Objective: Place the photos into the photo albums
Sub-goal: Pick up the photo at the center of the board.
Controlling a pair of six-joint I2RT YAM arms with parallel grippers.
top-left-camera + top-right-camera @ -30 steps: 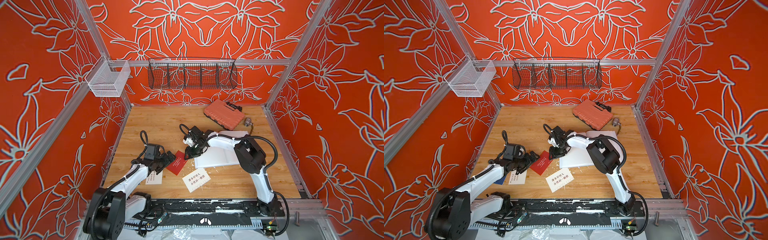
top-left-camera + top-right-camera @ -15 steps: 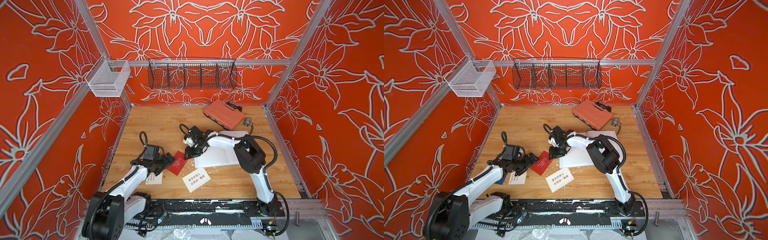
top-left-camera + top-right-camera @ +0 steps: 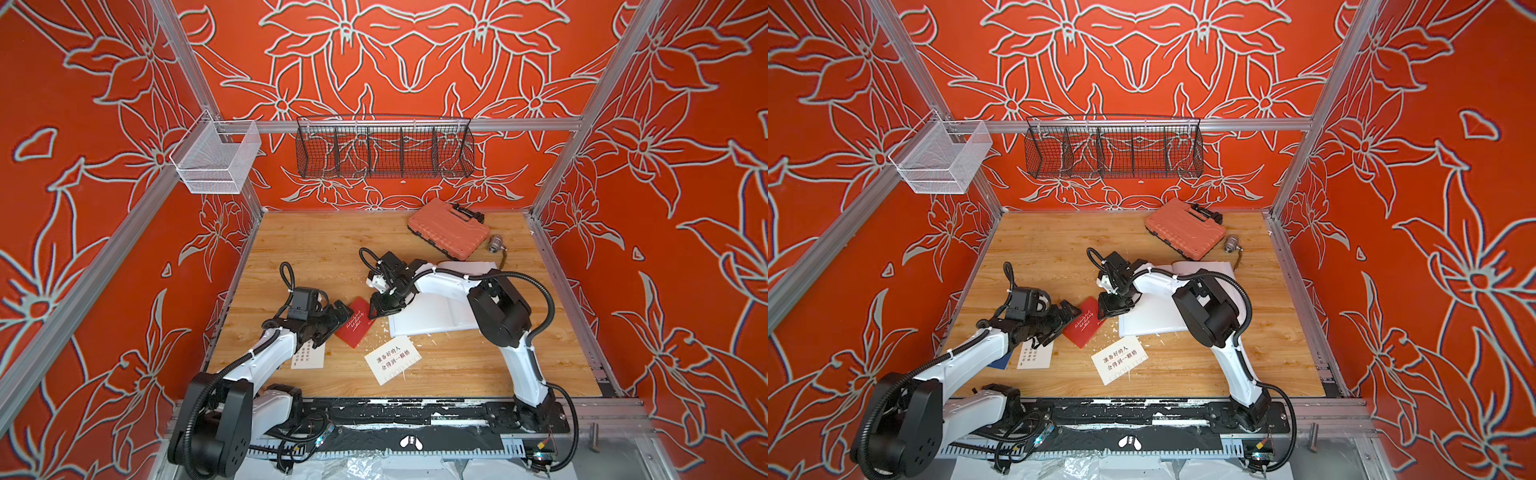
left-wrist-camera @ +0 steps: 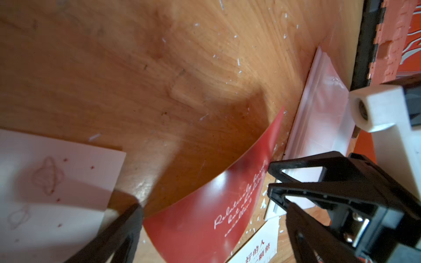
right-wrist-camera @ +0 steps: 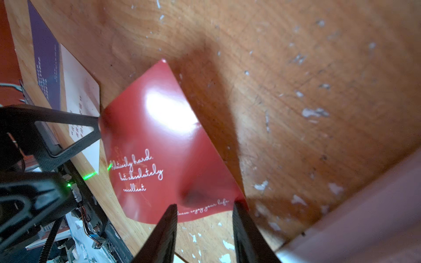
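The step in hand looks like lifting the first photo, a glossy dark red card with white cursive (image 3: 356, 322), off the wooden worktop (image 3: 324, 249). It sits bowed between the two arms, one edge raised, just beside the open white photo album (image 3: 424, 322) but not in it. The left gripper (image 3: 334, 322) has its jaws spread wide at the card's near corner. The right gripper (image 5: 205, 227) has its jaws partly apart astride the opposite edge, with no clamp visible. Next, I judge, the right jaws must close on the lifted edge without creasing the card, then carry it to the album's clear page sleeve (image 4: 319, 113). The red card reads "Relatively hard, but absolutely excellent" and "Please enjoy your life". A white rectangular card (image 3: 392, 359) lying nearer the front carries black Chinese text over faint "GOOD LUCK". Another white card (image 3: 308, 357) and a navy blue one (image 3: 1000, 361) lie under the left arm.
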